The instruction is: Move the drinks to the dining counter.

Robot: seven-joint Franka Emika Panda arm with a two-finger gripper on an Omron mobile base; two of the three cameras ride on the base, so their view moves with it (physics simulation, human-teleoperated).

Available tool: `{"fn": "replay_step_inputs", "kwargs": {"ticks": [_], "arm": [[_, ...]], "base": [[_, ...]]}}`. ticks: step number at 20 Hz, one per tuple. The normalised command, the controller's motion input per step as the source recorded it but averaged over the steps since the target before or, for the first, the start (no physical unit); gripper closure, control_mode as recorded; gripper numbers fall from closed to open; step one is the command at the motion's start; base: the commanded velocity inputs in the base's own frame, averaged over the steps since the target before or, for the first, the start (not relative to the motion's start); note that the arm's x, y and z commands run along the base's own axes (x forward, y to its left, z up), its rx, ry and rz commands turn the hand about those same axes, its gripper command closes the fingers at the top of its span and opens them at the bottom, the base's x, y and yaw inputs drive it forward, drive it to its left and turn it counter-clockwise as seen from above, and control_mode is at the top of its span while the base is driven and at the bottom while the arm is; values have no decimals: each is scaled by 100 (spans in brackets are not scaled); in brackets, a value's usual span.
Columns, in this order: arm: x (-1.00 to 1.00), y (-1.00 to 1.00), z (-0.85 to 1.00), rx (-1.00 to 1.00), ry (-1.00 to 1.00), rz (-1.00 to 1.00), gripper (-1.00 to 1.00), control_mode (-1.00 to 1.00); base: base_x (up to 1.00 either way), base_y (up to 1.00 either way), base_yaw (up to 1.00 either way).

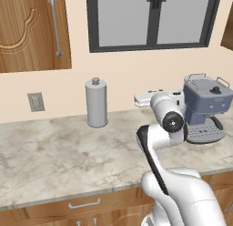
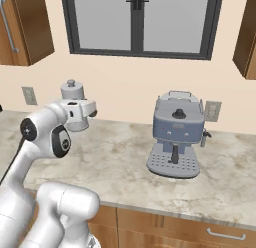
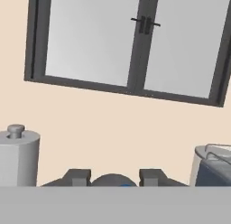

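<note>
The gripper (image 3: pixel 113 175) has its jaws closed on a rounded grey-blue top (image 3: pixel 111 181), by its look the water bottle, held high above the marble counter (image 1: pixel 54 152). The carry to the dining counter probably goes best with the grip firm, the bottle upright and the hand drawn back clear of the grey canister (image 1: pixel 96 103) and the coffee machine (image 2: pixel 177 137) under the window (image 3: pixel 131 42).

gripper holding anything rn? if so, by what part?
Gripper has a rounded grey-blue top between its fingertips, probably the water bottle. Grip point is hidden, so the hold can't be confirmed.
</note>
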Motion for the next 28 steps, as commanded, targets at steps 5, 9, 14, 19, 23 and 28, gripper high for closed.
{"fn": "replay_step_inputs", "kwargs": {"ticks": [5,9,14,19,23,28], "arm": [[-62,-15,100,13,38,0,100,-100],[-2,0,57,3,70,0,100,-100],[0,0,1,0,6,-1,100,-100],[-10,13,-22,-3,0,2,100,-100],[-12,10,-11,-2,0,3,100,100],[0,0,0,0,0,0,100,100]], "base": [[0,0,0],[0,0,0],[0,0,0],[0,0,0],[-62,36,20],[-98,26,56]]}}
